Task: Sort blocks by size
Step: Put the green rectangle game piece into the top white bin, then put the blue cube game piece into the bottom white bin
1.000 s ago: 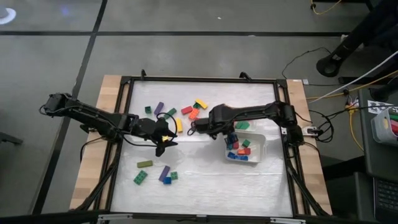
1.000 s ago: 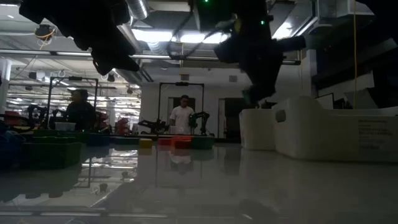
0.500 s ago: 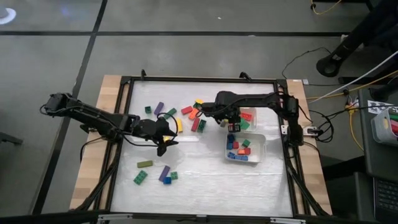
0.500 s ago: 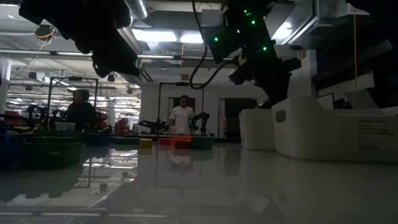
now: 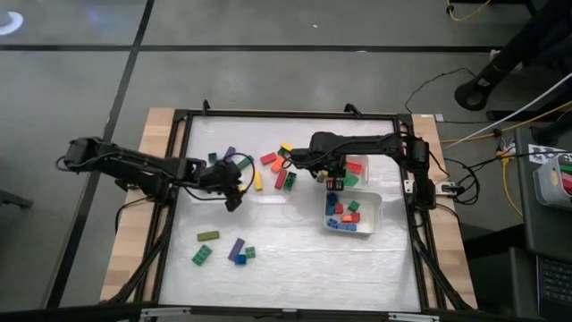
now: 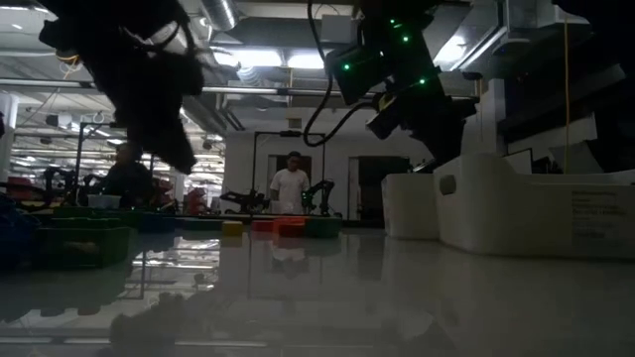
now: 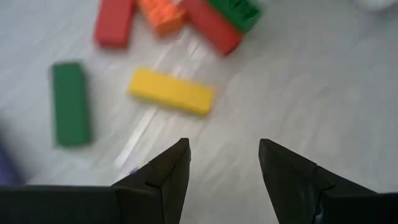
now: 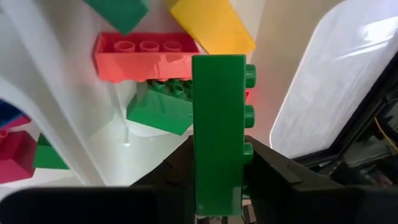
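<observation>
Loose blocks lie on the white table: a yellow bar (image 7: 171,91) (image 5: 257,180), a green bar (image 7: 69,102), red (image 7: 115,22) and orange (image 7: 163,12) ones behind them, and more near the front (image 5: 207,236). My left gripper (image 7: 224,165) (image 5: 235,190) hangs open just short of the yellow bar, slanting down, with nothing between its fingers. Over the far white tray (image 5: 362,161), my right gripper (image 8: 217,186) (image 5: 327,175) is shut on a long green block (image 8: 217,124). An orange-red bar (image 8: 146,56), a green brick (image 8: 161,109) and a yellow one (image 8: 211,25) lie in that tray. My right gripper pinches the long green block between its two fingers, on the two long sides at its lower end (image 8: 217,180). The fingers slant down from above. The block stands along the fingers, studs to one side, lifted clear above the blocks in the tray.
A second white tray (image 5: 379,204) with several small blocks stands near the first, toward the table's near right. A black frame (image 5: 286,114) runs round the table. People stand in the room beyond, in the low view.
My right gripper has carried the green block toward the table's far edge and a little right, from by the near tray's far left corner to above the far tray, rolling its wrist. My left gripper has moved toward the far edge and down, tipping toward the yellow bar, still open.
</observation>
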Robot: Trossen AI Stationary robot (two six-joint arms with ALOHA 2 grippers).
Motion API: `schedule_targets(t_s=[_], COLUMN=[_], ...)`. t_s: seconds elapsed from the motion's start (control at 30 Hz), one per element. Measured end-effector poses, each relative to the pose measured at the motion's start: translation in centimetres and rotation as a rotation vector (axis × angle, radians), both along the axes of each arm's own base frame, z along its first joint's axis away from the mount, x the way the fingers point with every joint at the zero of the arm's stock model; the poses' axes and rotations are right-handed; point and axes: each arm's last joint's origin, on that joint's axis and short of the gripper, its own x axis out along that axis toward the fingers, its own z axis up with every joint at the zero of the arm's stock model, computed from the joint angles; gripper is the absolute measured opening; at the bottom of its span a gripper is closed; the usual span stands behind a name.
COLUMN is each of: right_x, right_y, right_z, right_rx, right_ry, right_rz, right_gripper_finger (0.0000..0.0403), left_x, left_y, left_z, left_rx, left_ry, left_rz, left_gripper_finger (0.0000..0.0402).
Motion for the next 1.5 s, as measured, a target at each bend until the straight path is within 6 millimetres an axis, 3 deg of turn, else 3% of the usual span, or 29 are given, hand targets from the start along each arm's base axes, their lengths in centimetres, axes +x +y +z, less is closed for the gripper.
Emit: schedule_targets(t_s=[0.13,0.47,0.77,1.0,1.33,1.5], right_x=[0.2,0.6,0.7,0.0,-1.4,-1.8], right_y=[0.0,-0.1,-0.5,-0.3,-0.1,0.2], right_z=[-0.1,-0.2,-0.1,0.1,4.2,5.4], right_rx=[-0.009,-0.076,-0.184,-0.154,-0.178,-0.132], right_ry=[-0.016,-0.071,-0.069,0.011,-0.153,-0.222], right_rz=[0.000,-0.029,0.003,0.003,-0.008,-0.031], right_gripper_finger=[0.0113,0.0116,0.0203,0.0232,0.0232,0.0232], left_x=[-0.7,-0.6,-0.7,-1.8,-1.4,-0.8], left_y=[0.6,0.7,0.7,0.9,1.2,1.2], left_z=[-0.5,-0.4,-0.5,-1.1,-1.7,-2.6], left_rx=[0.002,0.018,0.043,-0.059,0.037,0.116], left_ry=[0.085,0.077,0.110,0.190,0.216,0.287], left_rz=[0.029,0.013,-0.022,0.166,0.193,0.064], left_gripper_finger=[0.0178,0.0178,0.0178,0.0178,0.0178,0.0178])
